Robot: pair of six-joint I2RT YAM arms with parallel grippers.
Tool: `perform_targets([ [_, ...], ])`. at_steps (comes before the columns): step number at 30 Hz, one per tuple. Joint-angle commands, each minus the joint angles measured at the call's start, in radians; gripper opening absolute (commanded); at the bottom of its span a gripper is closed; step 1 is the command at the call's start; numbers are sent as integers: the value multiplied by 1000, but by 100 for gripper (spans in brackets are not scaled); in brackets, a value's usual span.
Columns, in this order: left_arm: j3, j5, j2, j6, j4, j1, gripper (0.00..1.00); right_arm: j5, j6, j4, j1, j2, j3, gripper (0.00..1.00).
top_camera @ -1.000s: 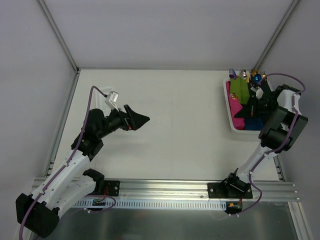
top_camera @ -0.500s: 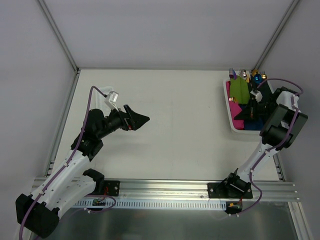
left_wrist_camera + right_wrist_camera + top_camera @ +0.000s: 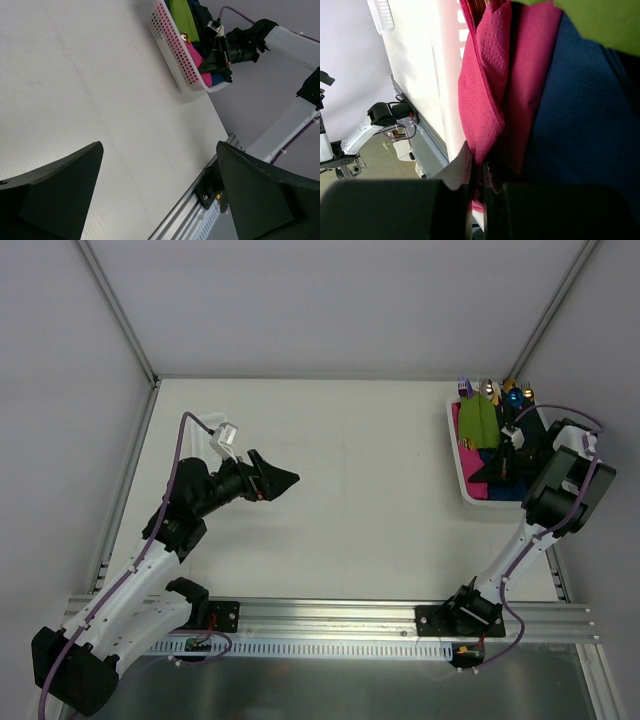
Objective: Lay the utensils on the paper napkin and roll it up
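The magenta-pink paper napkin [image 3: 485,95] lies folded in the white basket [image 3: 463,490] at the table's right, beside navy [image 3: 580,110] and green napkins [image 3: 478,420]. My right gripper [image 3: 488,466] is down in the basket, its jaws shut on an edge of the pink napkin [image 3: 470,462]. Gold-coloured utensils [image 3: 512,387] stick up at the basket's far end among purple and blue ones. My left gripper [image 3: 290,478] is open and empty, held above the table at left centre.
The white perforated basket [image 3: 172,47] stands at the table's right edge, close to the right wall. An aluminium rail [image 3: 330,615] runs along the near edge with both arm bases on it.
My right gripper has moved a little down in the basket onto the pink napkin. The left arm has not moved.
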Motion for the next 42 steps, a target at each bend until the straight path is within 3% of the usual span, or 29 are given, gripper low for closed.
perform_targets([
  [1,7,-12,-6,19,14,-4,99,124,-17,31,-2,34,12,1],
  [7,13,-12,-16,17,0,-4,99,152,-20,37,0,-36,18,36],
  [11,13,-16,-32,16,-11,-4,99,209,-6,56,1,-76,30,43],
  [18,13,-44,-52,25,-41,-4,99,301,48,122,9,-139,46,46],
  [21,20,-62,-52,37,-58,-4,99,318,63,123,13,-159,73,53],
  [26,50,-119,-32,63,-139,-2,99,318,86,120,21,-199,125,61],
  [31,160,-249,53,118,-343,-1,99,275,75,73,56,-277,205,70],
  [38,277,-341,162,203,-541,5,99,230,121,99,237,-473,173,99],
  [42,291,-343,187,220,-570,10,99,249,251,250,454,-615,35,99],
])
